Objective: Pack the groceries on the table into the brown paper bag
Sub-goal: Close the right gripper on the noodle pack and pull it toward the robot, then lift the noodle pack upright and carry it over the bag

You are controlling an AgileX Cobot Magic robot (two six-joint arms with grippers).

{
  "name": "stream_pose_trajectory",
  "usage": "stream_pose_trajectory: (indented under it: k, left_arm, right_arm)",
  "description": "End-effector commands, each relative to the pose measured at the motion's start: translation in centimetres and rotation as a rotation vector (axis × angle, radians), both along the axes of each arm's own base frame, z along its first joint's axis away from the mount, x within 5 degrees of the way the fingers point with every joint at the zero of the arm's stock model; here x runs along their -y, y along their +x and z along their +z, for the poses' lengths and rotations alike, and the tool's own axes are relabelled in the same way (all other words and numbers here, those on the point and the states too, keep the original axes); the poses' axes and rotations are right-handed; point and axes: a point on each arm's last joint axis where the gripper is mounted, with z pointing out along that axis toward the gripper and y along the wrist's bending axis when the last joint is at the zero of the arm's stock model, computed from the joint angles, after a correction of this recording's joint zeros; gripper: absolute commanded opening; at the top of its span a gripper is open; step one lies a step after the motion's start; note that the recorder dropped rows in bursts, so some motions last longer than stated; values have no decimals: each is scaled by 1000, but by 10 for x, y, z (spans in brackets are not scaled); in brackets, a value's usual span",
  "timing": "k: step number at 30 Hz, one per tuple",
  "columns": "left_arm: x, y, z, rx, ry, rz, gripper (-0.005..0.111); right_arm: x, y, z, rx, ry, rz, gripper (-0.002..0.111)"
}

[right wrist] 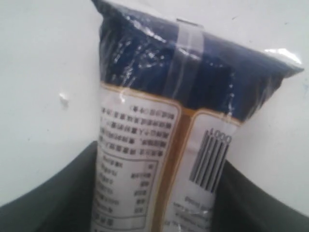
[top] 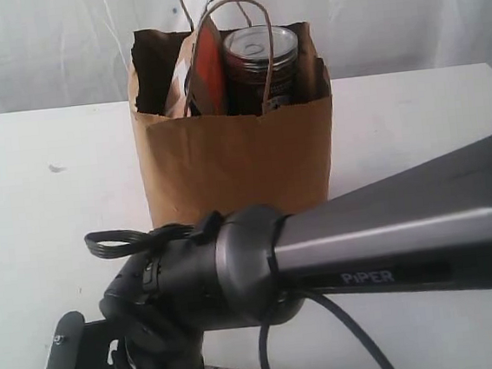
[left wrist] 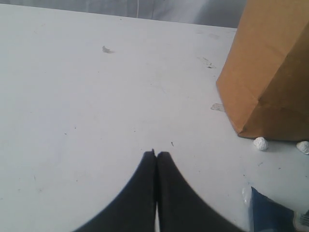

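Observation:
The brown paper bag (top: 236, 168) stands upright on the table (top: 48, 212). Inside it a dark can (top: 260, 61) with a silver lid and a brown pouch (top: 207, 66) with an orange strip show above the rim. The long dark-blue packet (right wrist: 193, 72) lies on the table in front of the bag. My right gripper (right wrist: 161, 159) is closing, with a finger on each side of its white label end. My left gripper (left wrist: 156, 153) is shut and holds nothing, low over bare table to the side of the bag (left wrist: 270, 72). A corner of the packet (left wrist: 270, 212) shows there too.
The right arm (top: 366, 251) fills the foreground and hides the table in front of the bag. Two small white crumbs (left wrist: 260, 143) lie at the bag's foot. A small scrap (left wrist: 107, 49) lies farther out on the table.

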Motion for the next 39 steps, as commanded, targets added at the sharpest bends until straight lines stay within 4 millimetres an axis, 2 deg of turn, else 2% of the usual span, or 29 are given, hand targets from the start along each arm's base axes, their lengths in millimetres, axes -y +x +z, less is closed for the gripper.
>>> stream_pose_trajectory:
  k: [1,4,5,9,11,18,23,30,36,39]
  left_arm:
    - [0,0,-1,0,-9,2,0]
    - [0,0,-1,0,-9,2,0]
    - [0,0,-1,0,-9,2,0]
    - [0,0,-1,0,-9,2,0]
    - [0,0,-1,0,-9,2,0]
    - [0,0,-1,0,-9,2,0]
    - [0,0,-1,0,-9,2,0]
    - [0,0,-1,0,-9,2,0]
    - [0,0,-1,0,-9,2,0]
    - [0,0,-1,0,-9,2,0]
  right_arm:
    - [-9,4,10,17,59,-50,0]
    - [-12,5,30,38,134,-62,0]
    - [-11,5,47,53,196,-89,0]
    - [-5,2,81,70,292,-135,0]
    - [4,-2,114,73,378,-189,0]
    - [32,-15,180,87,566,-263,0]
    - [50,-23,203,90,632,-284,0]
    - [91,-37,230,122,746,-351,0]
    - [130,-38,263,291,820,-436,0]
    - [150,-38,275,344,839,-532,0]
